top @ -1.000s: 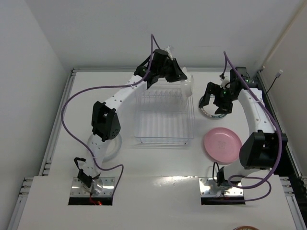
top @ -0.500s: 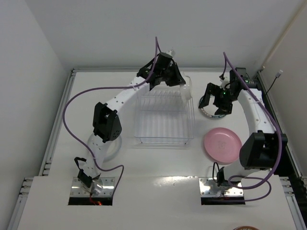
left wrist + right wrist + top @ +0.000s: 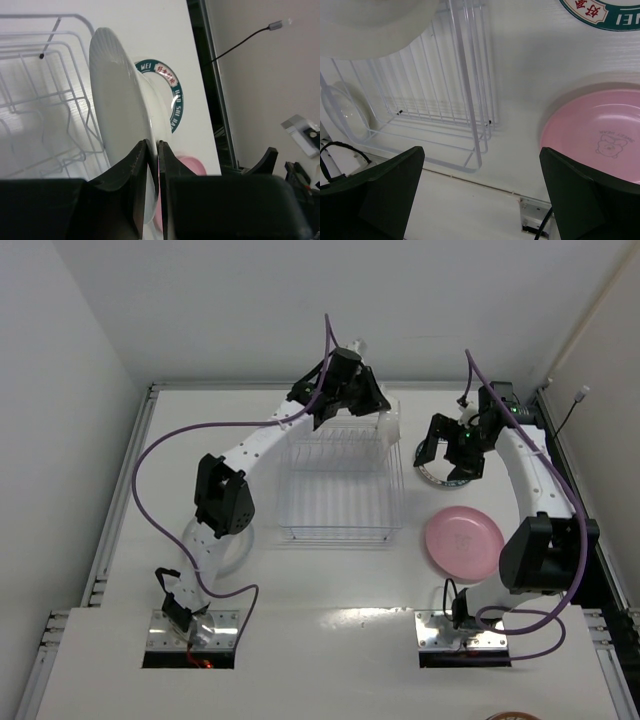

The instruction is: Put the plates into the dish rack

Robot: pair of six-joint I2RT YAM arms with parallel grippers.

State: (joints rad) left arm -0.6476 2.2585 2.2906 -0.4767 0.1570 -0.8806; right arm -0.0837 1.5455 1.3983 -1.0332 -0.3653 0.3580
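Note:
My left gripper [image 3: 352, 390] [image 3: 153, 145] is shut on the rim of a plain white ribbed plate [image 3: 390, 424] [image 3: 120, 110]. It holds the plate on edge over the far right corner of the wire dish rack [image 3: 340, 490] [image 3: 30, 115]. My right gripper [image 3: 450, 462] [image 3: 481, 150] is open and empty, hovering above the teal-rimmed plate [image 3: 428, 476] [image 3: 172, 92] [image 3: 605, 12], which lies flat right of the rack. The pink plate [image 3: 463, 543] [image 3: 600, 135] lies flat nearer me. The clear glass plate [image 3: 243, 543] [image 3: 345, 112] lies left of the rack, partly under my left arm.
The rack's right wall wires [image 3: 465, 75] stand close beside the teal-rimmed and pink plates. A metal rail [image 3: 560, 440] runs along the table's right edge, with walls behind and at both sides. A purple cable loops off each arm.
My left gripper has turned slightly with the white plate, which is still at the rack's far right corner. The right arm has barely moved.

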